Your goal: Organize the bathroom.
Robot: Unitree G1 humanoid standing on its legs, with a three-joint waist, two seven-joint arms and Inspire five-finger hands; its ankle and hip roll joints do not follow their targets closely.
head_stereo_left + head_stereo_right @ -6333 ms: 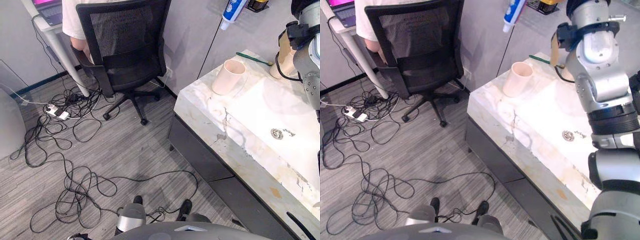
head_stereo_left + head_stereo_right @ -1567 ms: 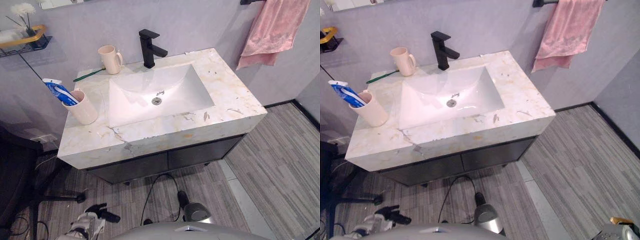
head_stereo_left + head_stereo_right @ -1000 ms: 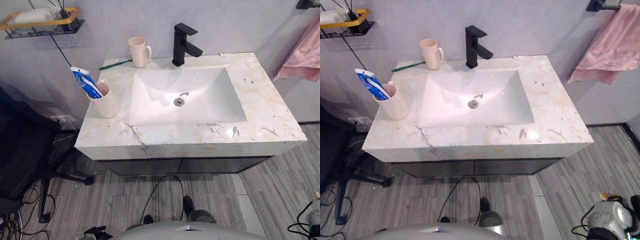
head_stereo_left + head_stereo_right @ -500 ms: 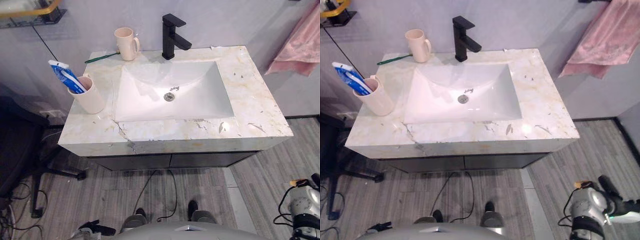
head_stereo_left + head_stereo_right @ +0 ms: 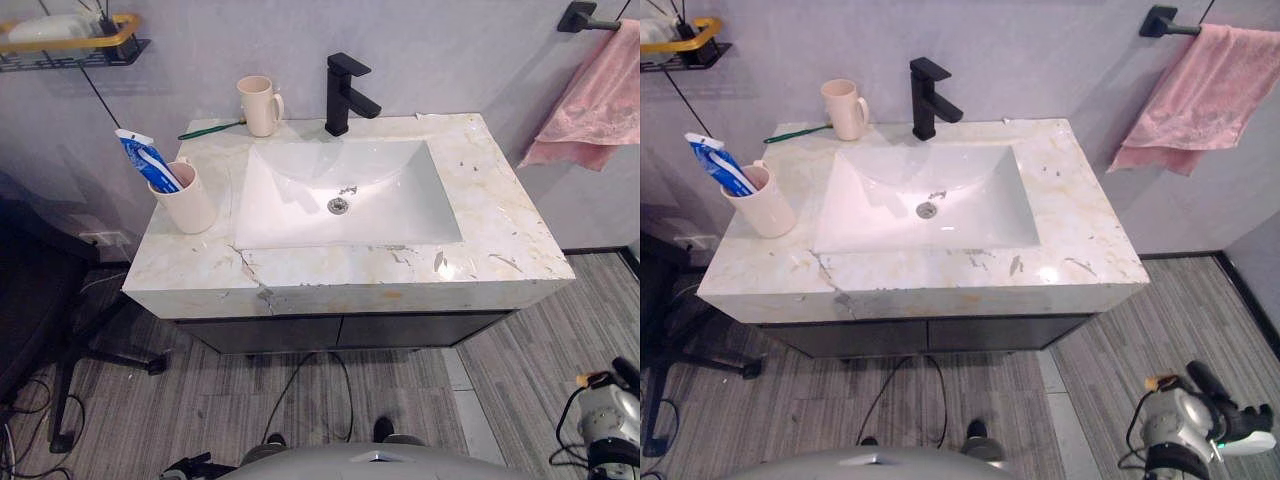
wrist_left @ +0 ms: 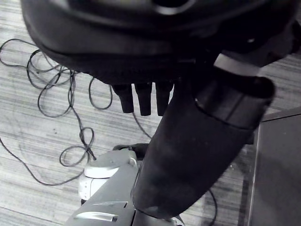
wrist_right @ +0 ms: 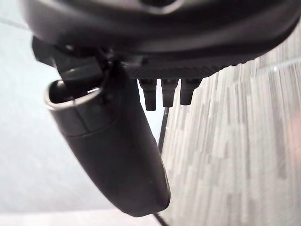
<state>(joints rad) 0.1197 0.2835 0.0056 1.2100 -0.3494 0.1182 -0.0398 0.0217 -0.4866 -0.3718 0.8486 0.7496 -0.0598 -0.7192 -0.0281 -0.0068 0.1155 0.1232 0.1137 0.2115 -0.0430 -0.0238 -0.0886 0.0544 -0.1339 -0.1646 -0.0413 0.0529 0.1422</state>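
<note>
A marble vanity top point(image 5: 500, 240) holds a white sink point(image 5: 390, 200) with a black faucet point(image 5: 343, 95) behind it. At the left edge stands a cream cup point(image 5: 190, 208) with a blue-and-white toothpaste tube point(image 5: 133, 152) leaning out of it. A pink mug point(image 5: 260, 105) sits at the back left, with a green toothbrush point(image 5: 210, 128) lying flat beside it. My left hand point(image 6: 141, 47) hangs over the floor, fingers straight, holding nothing. My right hand point(image 7: 164, 37) hangs low by the wall, also open and bare.
A pink towel point(image 5: 595, 110) hangs from a black bar on the right wall. A gold-rimmed wire shelf point(image 5: 70, 40) is mounted at the upper left. A dark office chair base point(image 5: 60, 350) and loose cables lie on the grey plank floor to the left.
The camera has swung from the vanity's left end to face it squarely. The toothpaste tube held up 6.3 s ago now stands in the cream cup. My right arm has dropped low.
</note>
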